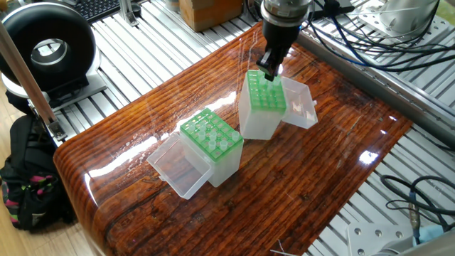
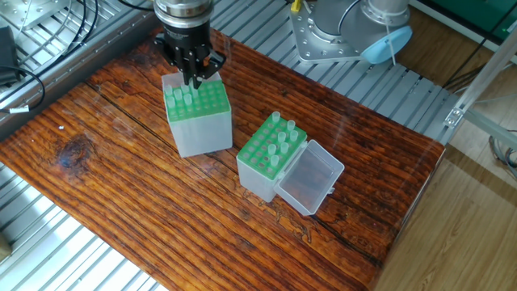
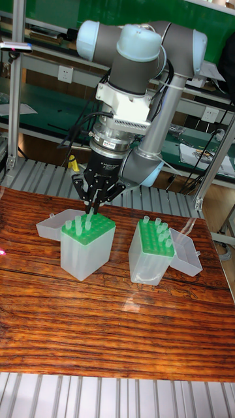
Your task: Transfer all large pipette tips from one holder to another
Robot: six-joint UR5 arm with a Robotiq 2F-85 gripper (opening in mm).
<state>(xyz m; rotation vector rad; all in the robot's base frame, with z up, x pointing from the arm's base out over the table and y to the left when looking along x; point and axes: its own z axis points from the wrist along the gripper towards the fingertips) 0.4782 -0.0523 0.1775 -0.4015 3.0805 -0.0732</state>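
Observation:
My gripper [image 2: 195, 79] hangs just above the back edge of the far holder [image 2: 199, 123], a clear box with a green grid top. The fingers are closed together, apparently on the top of a large pipette tip [image 3: 89, 219] that is still at the grid and mostly hidden by them. A few more tips [image 2: 178, 99] stand in that grid. The near holder [image 2: 269, 160] carries several tips [image 2: 280, 137]. From the opposite side, the gripper [image 1: 270, 72] is over the far holder [image 1: 260, 108], with the near holder [image 1: 212, 146] apart from it.
Each holder has an open clear lid hinged to it [image 2: 310, 179] [image 1: 299, 105]. The wooden table [image 2: 121, 202] ends in metal rails with cables [image 1: 370, 50] behind. A black round device [image 1: 46, 50] and a bag [image 1: 28, 178] sit off the table's left end.

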